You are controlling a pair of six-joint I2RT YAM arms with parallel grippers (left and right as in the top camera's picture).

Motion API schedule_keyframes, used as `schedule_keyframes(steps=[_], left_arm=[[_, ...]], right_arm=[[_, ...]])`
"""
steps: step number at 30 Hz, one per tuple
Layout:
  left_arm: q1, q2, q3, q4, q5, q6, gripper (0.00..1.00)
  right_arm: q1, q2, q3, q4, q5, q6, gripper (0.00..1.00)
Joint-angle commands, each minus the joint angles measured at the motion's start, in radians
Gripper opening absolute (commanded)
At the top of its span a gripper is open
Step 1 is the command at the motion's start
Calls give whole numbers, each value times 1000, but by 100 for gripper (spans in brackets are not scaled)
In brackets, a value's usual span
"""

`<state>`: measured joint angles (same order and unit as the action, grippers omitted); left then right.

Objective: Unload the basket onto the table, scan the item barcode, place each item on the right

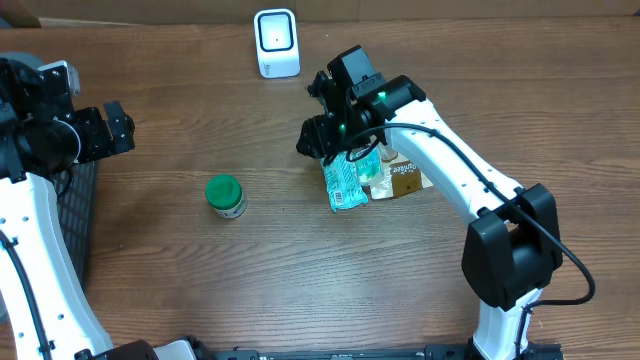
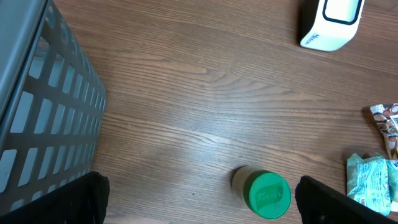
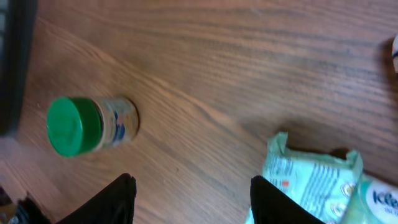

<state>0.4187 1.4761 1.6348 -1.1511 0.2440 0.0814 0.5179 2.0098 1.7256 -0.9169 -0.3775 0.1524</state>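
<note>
Now the right gripper (image 3: 193, 198), jaws apart, is held over the teal wipes packet (image 1: 345, 186) near the tabletop's centre; the left gripper (image 2: 202, 199) is parked wide open. The touching brown packet (image 1: 407, 181) could be pinched too.

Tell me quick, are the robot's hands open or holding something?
Left gripper: open, holding nothing.
Right gripper: open, empty, beside the green packet.
</note>
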Motion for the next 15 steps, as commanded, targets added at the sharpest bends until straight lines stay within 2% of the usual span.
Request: schedule_keyframes(steps=[1, 9, 15], left_arm=[[-3, 4, 3, 3, 11, 12, 99], [-3, 4, 3, 3, 11, 12, 100], [-3, 4, 3, 3, 11, 12, 99]], right_arm=[[32, 55, -5, 47, -3, 92, 57], [151, 111, -5, 121, 82, 111, 66], [173, 111, -5, 119, 107, 111, 66]])
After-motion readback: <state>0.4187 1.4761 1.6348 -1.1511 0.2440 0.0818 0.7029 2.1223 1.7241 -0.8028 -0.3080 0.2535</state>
